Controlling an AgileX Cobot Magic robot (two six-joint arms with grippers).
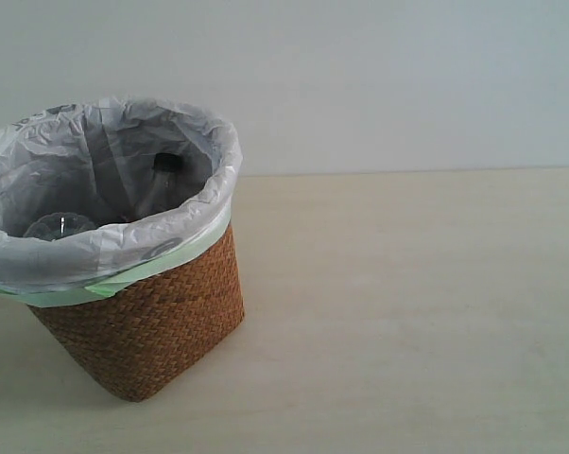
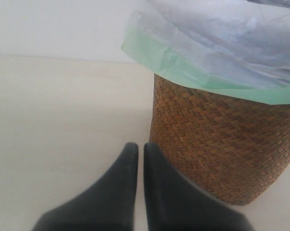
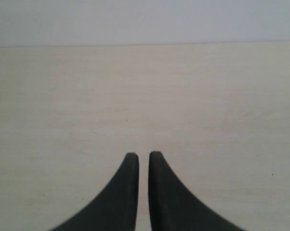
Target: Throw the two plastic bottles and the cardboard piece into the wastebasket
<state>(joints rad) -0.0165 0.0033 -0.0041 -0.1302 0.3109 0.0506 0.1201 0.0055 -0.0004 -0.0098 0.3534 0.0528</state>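
The brown wicker wastebasket [image 1: 162,326], lined with a white bag edged in pale green, stands at the left of the exterior view. Inside it a clear bottle with a black cap [image 1: 165,165] leans against the liner, and the rounded clear base of a second bottle [image 1: 60,226] shows near the rim. The cardboard piece is hidden. Neither arm appears in the exterior view. My left gripper [image 2: 140,150] is shut and empty, held above the table, facing the wastebasket's woven wall [image 2: 217,144]. My right gripper [image 3: 143,159] is shut and empty over bare table.
The pale wooden table [image 1: 417,312] stretches to the right of the basket. A plain light wall [image 1: 407,76] runs behind its far edge.
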